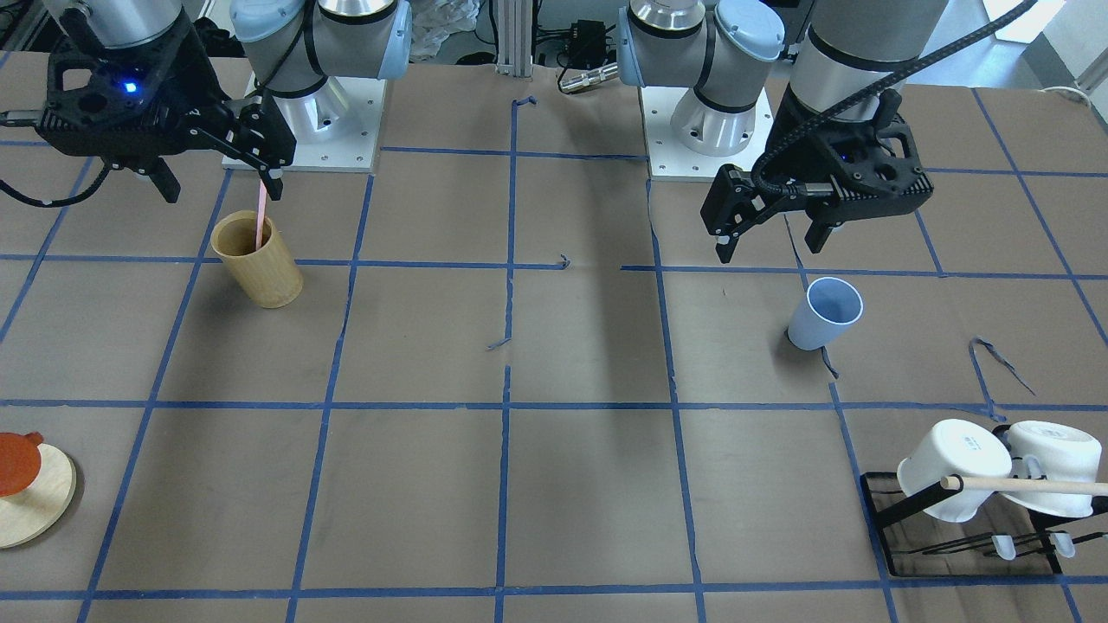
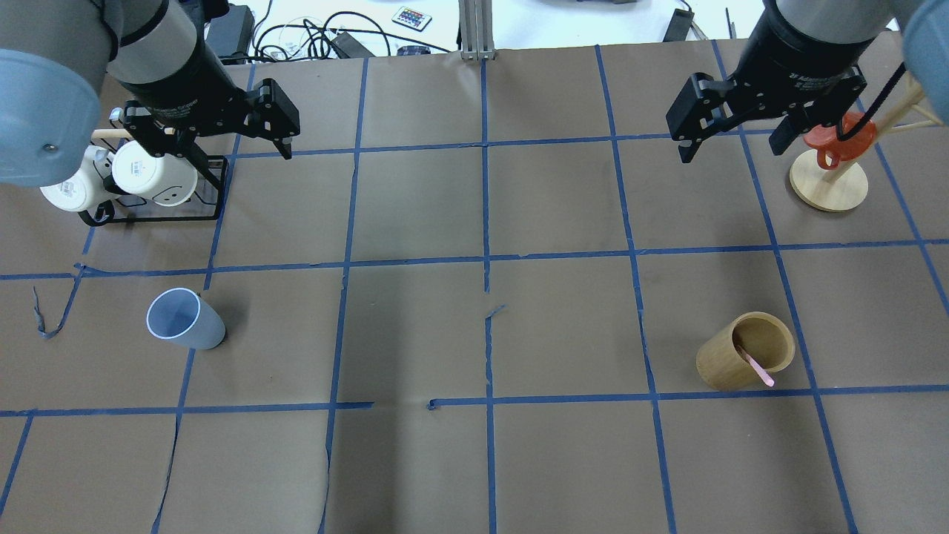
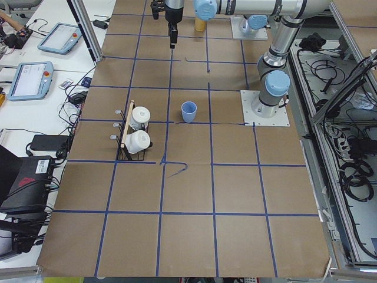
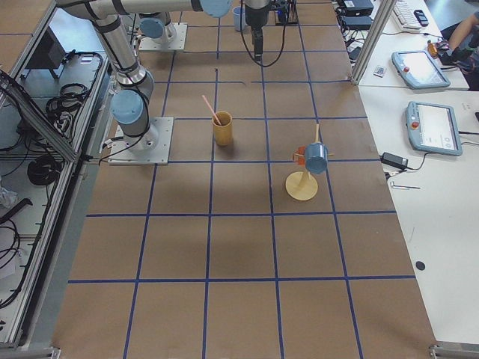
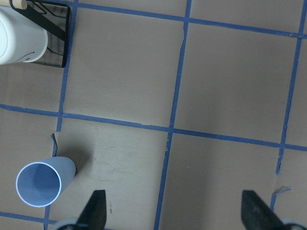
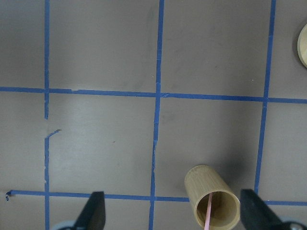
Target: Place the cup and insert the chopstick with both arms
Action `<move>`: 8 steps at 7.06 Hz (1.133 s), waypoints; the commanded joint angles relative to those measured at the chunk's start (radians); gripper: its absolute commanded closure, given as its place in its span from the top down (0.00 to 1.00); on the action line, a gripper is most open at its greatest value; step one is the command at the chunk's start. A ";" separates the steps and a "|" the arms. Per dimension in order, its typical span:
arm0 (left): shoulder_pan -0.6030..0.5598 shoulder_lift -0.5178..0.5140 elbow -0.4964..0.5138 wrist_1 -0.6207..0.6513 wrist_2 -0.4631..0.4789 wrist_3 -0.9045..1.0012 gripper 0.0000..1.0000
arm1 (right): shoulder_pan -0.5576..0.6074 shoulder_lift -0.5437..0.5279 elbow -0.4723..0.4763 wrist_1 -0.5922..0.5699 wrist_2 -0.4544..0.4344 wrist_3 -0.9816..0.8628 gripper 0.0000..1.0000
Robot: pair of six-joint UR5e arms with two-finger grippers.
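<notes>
The light-blue cup (image 1: pixel 824 313) stands upright on the table on my left side, also in the overhead view (image 2: pixel 185 320) and the left wrist view (image 5: pixel 44 181). My left gripper (image 1: pixel 770 244) hangs open and empty above the table, high over the area beside the cup. The pale-pink chopstick (image 1: pixel 260 216) leans inside the tan bamboo cup (image 1: pixel 258 260) on my right side, also in the overhead view (image 2: pixel 758 367). My right gripper (image 1: pixel 221 186) is open and empty, high above the table, apart from the bamboo cup (image 2: pixel 745 350).
A black wire rack (image 1: pixel 883 519) holds two white mugs (image 1: pixel 952 467) and a wooden dowel (image 1: pixel 1030 486) at the far left. A round wooden stand (image 2: pixel 827 185) with a red piece (image 2: pixel 834 141) is at the far right.
</notes>
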 commanded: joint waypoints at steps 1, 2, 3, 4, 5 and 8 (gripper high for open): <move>0.000 -0.002 0.003 -0.001 -0.004 0.001 1.00 | -0.001 -0.011 0.007 0.000 0.009 0.001 1.00; 0.000 -0.004 0.005 -0.001 -0.002 0.001 1.00 | 0.001 -0.016 0.008 -0.001 0.014 0.001 1.00; 0.000 -0.001 0.002 -0.003 -0.002 0.001 1.00 | 0.001 -0.016 0.010 -0.007 0.015 0.001 1.00; 0.000 -0.001 0.002 -0.003 -0.002 0.001 1.00 | 0.001 -0.016 0.013 -0.007 0.016 -0.001 1.00; 0.000 -0.002 0.003 -0.004 -0.004 0.002 1.00 | 0.001 -0.018 0.019 -0.007 0.016 -0.001 1.00; 0.001 -0.004 0.014 -0.031 -0.005 0.014 1.00 | 0.001 -0.018 0.030 -0.009 0.017 0.002 1.00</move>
